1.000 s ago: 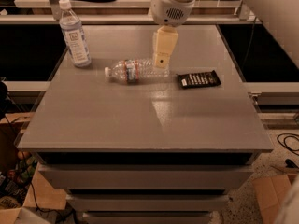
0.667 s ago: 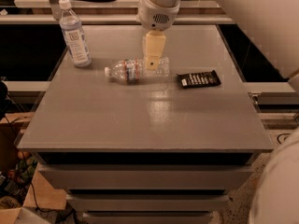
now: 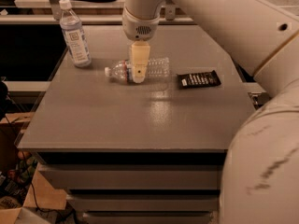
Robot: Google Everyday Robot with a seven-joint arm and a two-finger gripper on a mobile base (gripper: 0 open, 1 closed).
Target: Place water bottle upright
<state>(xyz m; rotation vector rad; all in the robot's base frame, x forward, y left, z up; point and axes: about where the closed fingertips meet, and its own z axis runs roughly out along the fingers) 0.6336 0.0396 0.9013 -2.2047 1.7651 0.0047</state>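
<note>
1. My gripper [image 3: 138, 75] reached down across the middle of the water bottle [image 3: 158, 68]; whether it had closed on it, I could not tell.
2. The water bottle lay on its side at the far middle of the bench [image 3: 140, 125], cap pointing left, so I judged it needed gripping before being tipped up.
3. A taller bottle [image 3: 74, 34] stood upright at the far left, and a dark packet [image 3: 200, 79] lay to the right.

Gray drawer cabinet [image 3: 140, 125] (glossy top), cardboard [image 3: 44, 197] on floor.

Water bottle [image 3: 158, 67]: clear ribbed plastic, crinkled, glossy. Gripper [image 3: 138, 73], down over bottle's middle: cream, matt plastic. Arm shell [image 3: 224, 17]: white, matt. Table [image 3: 140, 125]: grey, smooth, faint sheen. Tall bottle [image 3: 74, 34]: smooth clear plastic, matt label. Packet [image 3: 200, 79]: black, possibly foil.
</note>
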